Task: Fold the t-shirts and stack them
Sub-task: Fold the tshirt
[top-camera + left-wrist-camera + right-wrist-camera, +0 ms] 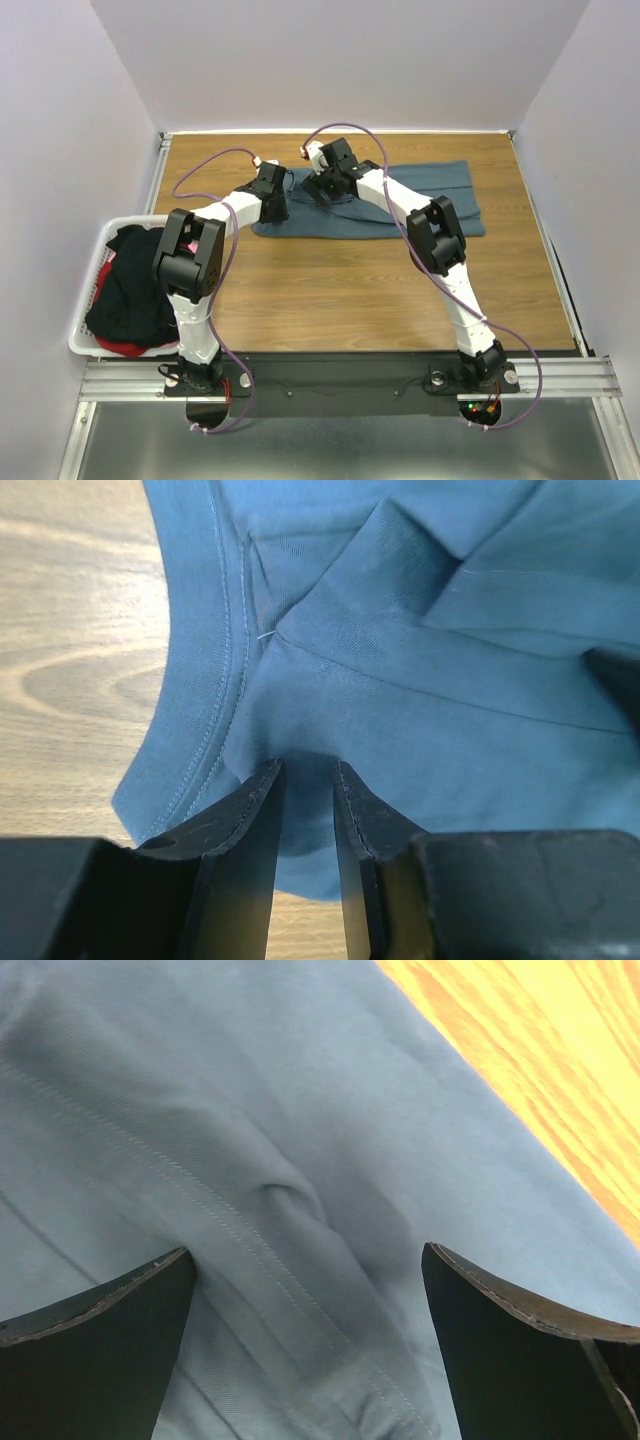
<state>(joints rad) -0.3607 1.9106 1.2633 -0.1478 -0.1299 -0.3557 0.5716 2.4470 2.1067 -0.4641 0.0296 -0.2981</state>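
Note:
A slate blue-grey t-shirt (430, 200) lies spread on the far middle of the wooden table (330, 290). My left gripper (272, 207) is at its left end; in the left wrist view (305, 765) the jaws stand nearly closed with a fold of the shirt (450, 710) pinched between the tips, beside the stitched collar. My right gripper (322, 190) is just right of it, low over the shirt. In the right wrist view (305, 1255) it is wide open over a stitched hem of the shirt (200, 1080), holding nothing. A black t-shirt (130, 290) and a red-pink one (125, 347) lie in the basket.
The white lattice basket (85, 290) sits at the table's left edge, beside the left arm's base. White walls close in the table on three sides. Bare wood stretches between the shirt and the arm bases.

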